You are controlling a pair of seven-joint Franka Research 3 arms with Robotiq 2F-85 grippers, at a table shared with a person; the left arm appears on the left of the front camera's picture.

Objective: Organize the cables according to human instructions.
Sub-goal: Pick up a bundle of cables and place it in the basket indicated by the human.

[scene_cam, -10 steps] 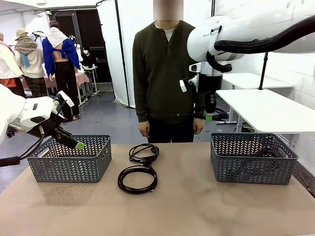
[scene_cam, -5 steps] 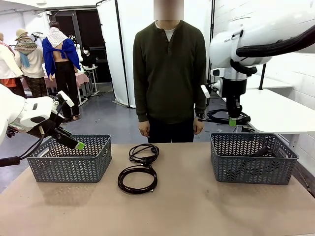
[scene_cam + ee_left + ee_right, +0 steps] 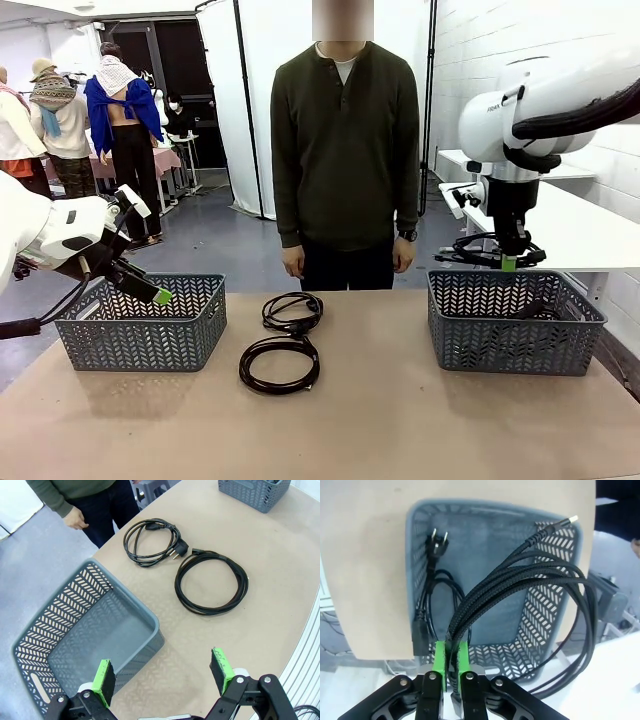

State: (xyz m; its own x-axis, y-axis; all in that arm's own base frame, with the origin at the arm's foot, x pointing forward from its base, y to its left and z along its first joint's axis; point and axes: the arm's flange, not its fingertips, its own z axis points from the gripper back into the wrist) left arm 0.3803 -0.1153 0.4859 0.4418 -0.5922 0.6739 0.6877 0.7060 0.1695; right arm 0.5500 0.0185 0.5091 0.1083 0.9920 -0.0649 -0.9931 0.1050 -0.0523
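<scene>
Nearest on the table point(image 3: 400, 430), one coiled cable point(image 3: 279, 364) is laid flat. A second coil point(image 3: 293, 312) is laid just beyond it, and both are set between the two grey baskets, well apart from either gripper. The left gripper point(image 3: 162, 672) is held with jaws wide apart and empty at the rim of the left basket point(image 3: 140, 330); the right gripper point(image 3: 451, 655) is clamped on a braided coil point(image 3: 520, 585) (several strands pinched between the green pads), which is hung above the right basket point(image 3: 515, 325), where a fourth cable point(image 3: 427, 605) is lodged. At the far edge a person point(image 3: 345, 150) is stationed, hands lowered.
</scene>
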